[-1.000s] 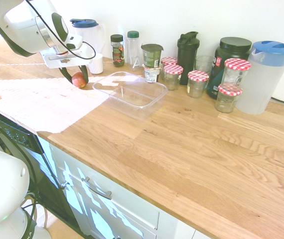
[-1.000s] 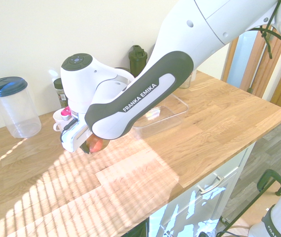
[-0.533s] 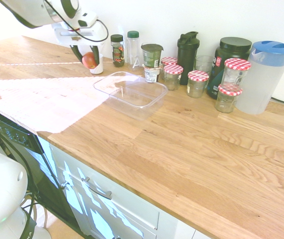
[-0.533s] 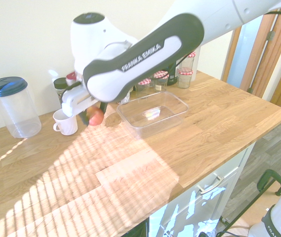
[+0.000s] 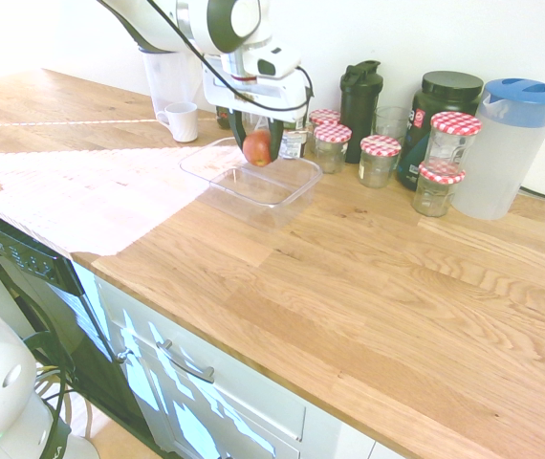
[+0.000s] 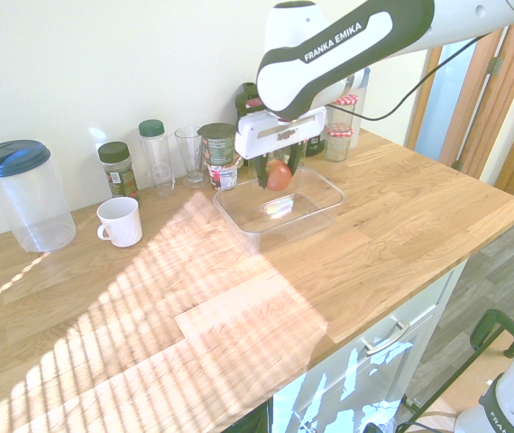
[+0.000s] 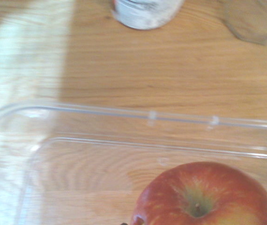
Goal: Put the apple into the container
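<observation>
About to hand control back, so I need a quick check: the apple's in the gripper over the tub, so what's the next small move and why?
Probably lower a little, then open. The gripper holds the apple above the container, inside its rim in both exterior views, and the wrist view shows the apple over the clear floor. It looks to hang above the bottom, so a short descent should soften the drop.
</observation>
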`<state>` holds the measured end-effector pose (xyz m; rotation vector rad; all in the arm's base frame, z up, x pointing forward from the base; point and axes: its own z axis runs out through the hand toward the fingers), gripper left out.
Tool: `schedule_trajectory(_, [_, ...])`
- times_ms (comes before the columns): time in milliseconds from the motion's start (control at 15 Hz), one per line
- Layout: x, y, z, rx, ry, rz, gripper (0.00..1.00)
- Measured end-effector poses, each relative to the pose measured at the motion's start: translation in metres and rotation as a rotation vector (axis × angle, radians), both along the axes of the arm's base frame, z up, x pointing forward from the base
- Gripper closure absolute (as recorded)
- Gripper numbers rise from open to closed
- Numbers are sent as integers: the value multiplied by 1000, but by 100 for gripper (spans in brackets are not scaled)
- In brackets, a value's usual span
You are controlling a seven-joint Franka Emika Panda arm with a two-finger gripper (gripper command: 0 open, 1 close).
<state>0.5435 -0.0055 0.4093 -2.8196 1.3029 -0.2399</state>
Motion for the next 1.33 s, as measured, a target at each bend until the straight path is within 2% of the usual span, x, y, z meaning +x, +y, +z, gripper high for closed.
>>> schedule_trajectory(267, [2, 2, -34, 6, 20, 4, 100])
schedule_trajectory(333, [3, 4, -39, 7, 22, 2, 0])
schedule_trajectory(1067, [4, 24, -46, 11, 29, 3, 0])
schedule_trajectory(1200, [2, 25, -28, 12, 4, 2, 0])
schedule_trajectory(1333, [-2, 26, 18, 14, -35, 1, 0])
